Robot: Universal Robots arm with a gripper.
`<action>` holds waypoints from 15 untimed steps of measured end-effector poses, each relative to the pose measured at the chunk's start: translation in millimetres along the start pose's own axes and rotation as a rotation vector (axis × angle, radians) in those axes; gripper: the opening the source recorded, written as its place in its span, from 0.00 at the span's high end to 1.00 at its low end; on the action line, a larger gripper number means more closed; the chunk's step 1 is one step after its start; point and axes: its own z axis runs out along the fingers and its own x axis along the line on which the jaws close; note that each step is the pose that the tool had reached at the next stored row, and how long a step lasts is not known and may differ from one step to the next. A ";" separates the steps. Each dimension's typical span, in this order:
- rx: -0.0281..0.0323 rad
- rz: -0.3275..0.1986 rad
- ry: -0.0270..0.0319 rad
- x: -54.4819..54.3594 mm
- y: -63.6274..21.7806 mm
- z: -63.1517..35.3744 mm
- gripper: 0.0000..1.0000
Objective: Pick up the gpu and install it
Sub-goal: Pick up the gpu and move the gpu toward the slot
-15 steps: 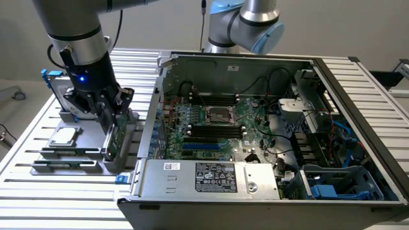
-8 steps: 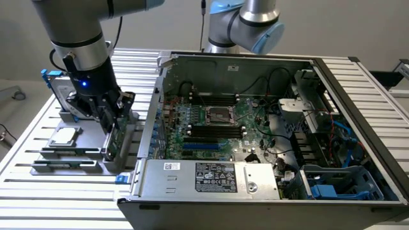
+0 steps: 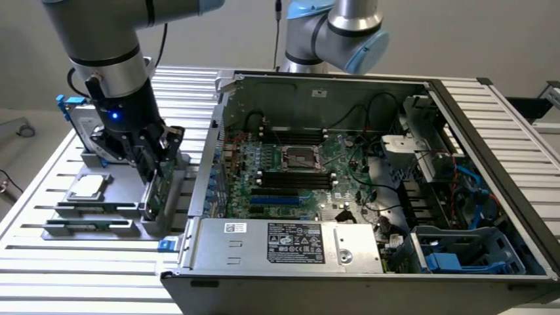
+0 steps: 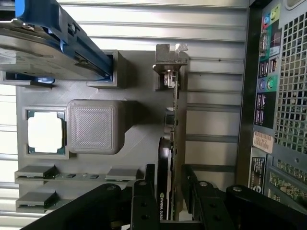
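Leftmost, a blue-framed hard drive (image 3: 79,125) stands at the far end of the grey parts holder (image 3: 122,195), with a CPU (image 3: 88,187) lying nearer. Right of those, the gpu (image 3: 159,191) stands on edge in the holder's slot. The gripper (image 3: 146,174) straddles it, fingers (image 4: 143,201) spread on either side, not clamped. Farther right sits the open computer case (image 3: 490,125), its motherboard (image 3: 289,177) lying inside.

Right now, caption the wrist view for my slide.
Tool straddling the gpu, which stands on edge in its gray holder, computer case alongside.
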 end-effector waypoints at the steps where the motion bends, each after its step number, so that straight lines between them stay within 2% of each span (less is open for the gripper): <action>1: -0.0029 0.000 -0.0006 0.3 0.0 0.2 0.64; 11: -0.0120 0.001 -0.0069 1.8 0.1 8.4 0.64; 15: -0.0185 0.002 -0.0094 2.1 0.3 10.1 0.64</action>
